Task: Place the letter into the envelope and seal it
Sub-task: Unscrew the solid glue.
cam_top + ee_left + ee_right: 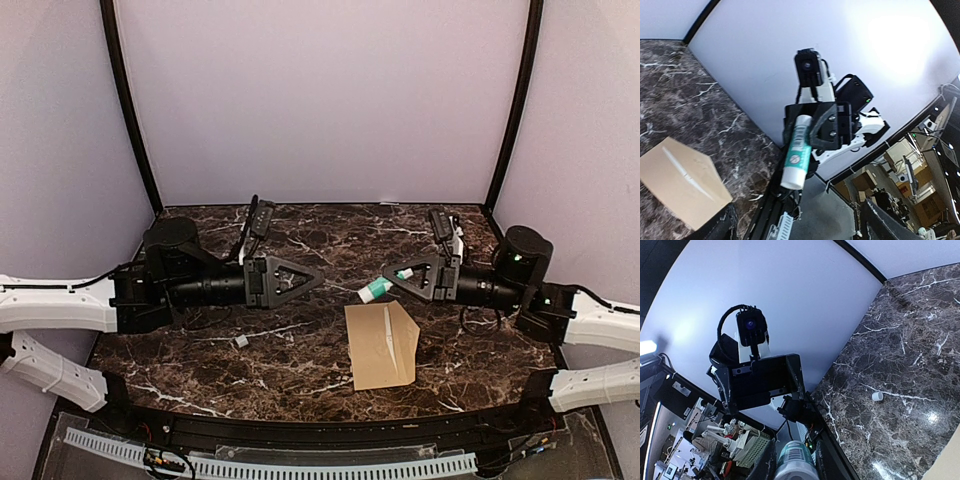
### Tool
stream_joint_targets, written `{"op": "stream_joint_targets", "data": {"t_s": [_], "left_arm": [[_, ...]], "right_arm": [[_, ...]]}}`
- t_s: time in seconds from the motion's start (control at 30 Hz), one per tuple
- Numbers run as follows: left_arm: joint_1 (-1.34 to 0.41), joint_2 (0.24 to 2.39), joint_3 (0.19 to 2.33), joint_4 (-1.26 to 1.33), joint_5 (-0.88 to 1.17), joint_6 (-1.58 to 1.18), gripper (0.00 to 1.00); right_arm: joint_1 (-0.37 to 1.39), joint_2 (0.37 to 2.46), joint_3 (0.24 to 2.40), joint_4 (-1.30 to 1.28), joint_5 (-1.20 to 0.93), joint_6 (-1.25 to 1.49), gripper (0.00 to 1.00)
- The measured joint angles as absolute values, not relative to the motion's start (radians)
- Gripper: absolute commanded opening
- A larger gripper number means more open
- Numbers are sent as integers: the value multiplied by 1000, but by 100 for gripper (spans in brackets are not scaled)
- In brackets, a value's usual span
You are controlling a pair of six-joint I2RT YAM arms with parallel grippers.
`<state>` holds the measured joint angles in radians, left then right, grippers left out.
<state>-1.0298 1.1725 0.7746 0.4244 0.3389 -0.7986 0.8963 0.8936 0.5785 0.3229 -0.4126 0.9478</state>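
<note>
Envelope [380, 345], tan paper, lies flat on the dark marble surface [200, 365] in the lower centre-right of the overhead frame, just below my right hand [395, 277]. A white strip of the letter shows, so I judge it is tucked inside. The strip crosses the tan paper near the pointed flap, and the flap is not stuck down. My right hand pinches a teal-and-white glue stick [375, 291]; a small white cap [241, 341] sits well to the left. My left hand [315, 281] is spread and holds nothing. Being thin paper, it should be light, limp and apt to slide on polished stone, so I would pin a corner and press flat on the flap rather than pinch it.
</note>
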Motion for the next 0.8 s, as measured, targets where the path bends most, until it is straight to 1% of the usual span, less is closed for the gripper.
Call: {"op": "stream_joint_targets", "data": {"t_s": [0.23, 0.6, 0.8], "left_arm": [[-1129, 1289, 859, 597, 374, -805, 82], [-1161, 1306, 871, 608, 343, -812, 83], [-1177, 1324, 871, 611, 336, -820, 79]], "right_arm": [[920, 893, 592, 395, -415, 946, 15], [959, 901, 635, 442, -402, 921, 16], [969, 909, 635, 456, -390, 905, 16]]}}
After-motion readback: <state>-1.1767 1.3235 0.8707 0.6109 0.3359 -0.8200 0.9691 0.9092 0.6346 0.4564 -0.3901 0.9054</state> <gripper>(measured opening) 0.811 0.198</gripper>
